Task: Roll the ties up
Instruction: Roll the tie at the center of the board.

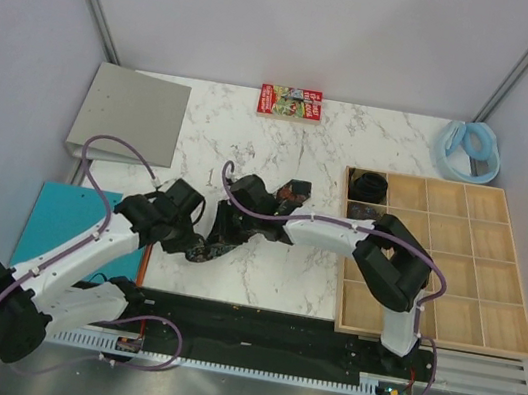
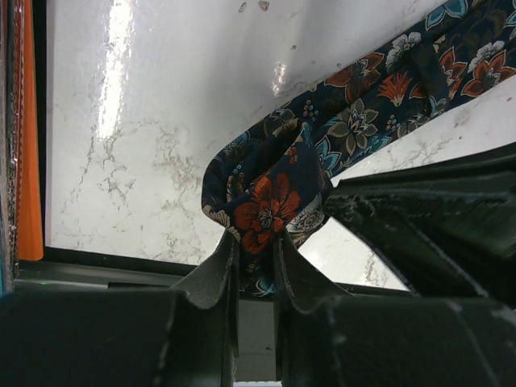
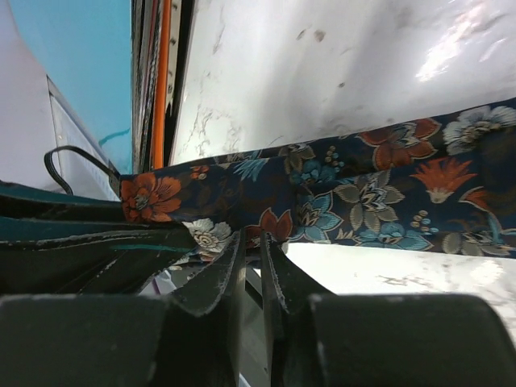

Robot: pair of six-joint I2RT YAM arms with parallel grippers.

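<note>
A dark floral tie lies bunched on the marble table between my two grippers, with one end showing behind the right wrist. My left gripper is shut on a fold of it; in the left wrist view the fingers pinch the fold and the tie runs up to the right. My right gripper is shut on the tie's edge, its fingers close together on the cloth. A rolled tie coil sits in the tray's far left compartment.
A wooden compartment tray fills the right side. A red printed box and a pale blue ring lie at the back. A grey slab and a teal mat are on the left. A black strip runs along the front edge.
</note>
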